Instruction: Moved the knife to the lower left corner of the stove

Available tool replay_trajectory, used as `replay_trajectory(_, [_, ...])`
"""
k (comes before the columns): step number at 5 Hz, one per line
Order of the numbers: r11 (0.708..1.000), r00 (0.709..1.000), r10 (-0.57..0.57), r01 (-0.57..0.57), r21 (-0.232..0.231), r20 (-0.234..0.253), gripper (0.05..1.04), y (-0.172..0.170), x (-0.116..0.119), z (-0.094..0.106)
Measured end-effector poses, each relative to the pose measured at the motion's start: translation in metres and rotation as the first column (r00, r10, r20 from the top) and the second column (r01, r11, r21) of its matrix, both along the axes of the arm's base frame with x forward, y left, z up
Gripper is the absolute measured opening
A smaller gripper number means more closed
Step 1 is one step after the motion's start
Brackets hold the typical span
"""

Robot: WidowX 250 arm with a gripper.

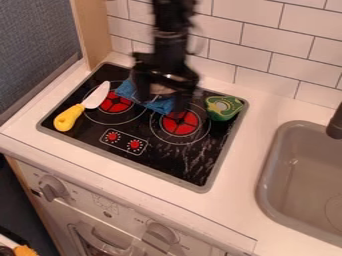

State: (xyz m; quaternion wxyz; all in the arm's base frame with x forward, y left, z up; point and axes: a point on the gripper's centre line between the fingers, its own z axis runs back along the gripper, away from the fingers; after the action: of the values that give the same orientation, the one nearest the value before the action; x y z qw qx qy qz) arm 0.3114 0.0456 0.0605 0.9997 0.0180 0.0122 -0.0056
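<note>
The stove (163, 159) is a black panel set into a white worktop (244, 162), and a raised grey rim bounds it on every side. Behind it rises the tiled wall (257, 35), with a wooden panel (94, 35) standing near the stove's back left corner. The sink (266, 175) lies to the right, a strip of white between it and the rim; the dark tap (335, 125) juts in at the far right. Along the front, a narrow band of worktop runs between the rim and the drop to the cabinet front.

The widest stretch of bare black glass is in the front right part of the stove, to the right of the red dials (124, 141). The back is tighter: a blue cloth (128, 91) lies slantwise there, and a green item (223, 107) sits by the right rim.

The claw (161, 104) hangs over the back middle of the stove, above the cloth. It is blurred, but its two fingers stand apart with a gap between them; whether they touch the cloth cannot be told.

The knife (81, 107) lies on the stove's left side, to the left of the claw and apart from it. Its yellow handle points toward the lower left corner, near the rim, and its white blade slants up over the left burner (116, 104).
</note>
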Motion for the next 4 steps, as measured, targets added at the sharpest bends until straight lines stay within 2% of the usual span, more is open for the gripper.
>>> replay_trajectory(1, [0.997, 0.996, 0.08, -0.081, 0.02, 0.025, 1.001, 0.04, -0.017, 0.017])
replay_trajectory(2, [0.99, 0.992, 0.122, -0.122, 0.072, -0.005, 1.001, 0.076, -0.038, 0.013])
replay_trajectory(3, [0.985, 0.995, 0.094, -0.09, 0.149, -0.019, 1.001, 0.101, -0.04, 0.001])
replay_trajectory(4, [0.978, 0.996, 0.084, -0.074, 0.195, -0.04, 1.001, 0.123, -0.043, -0.011])
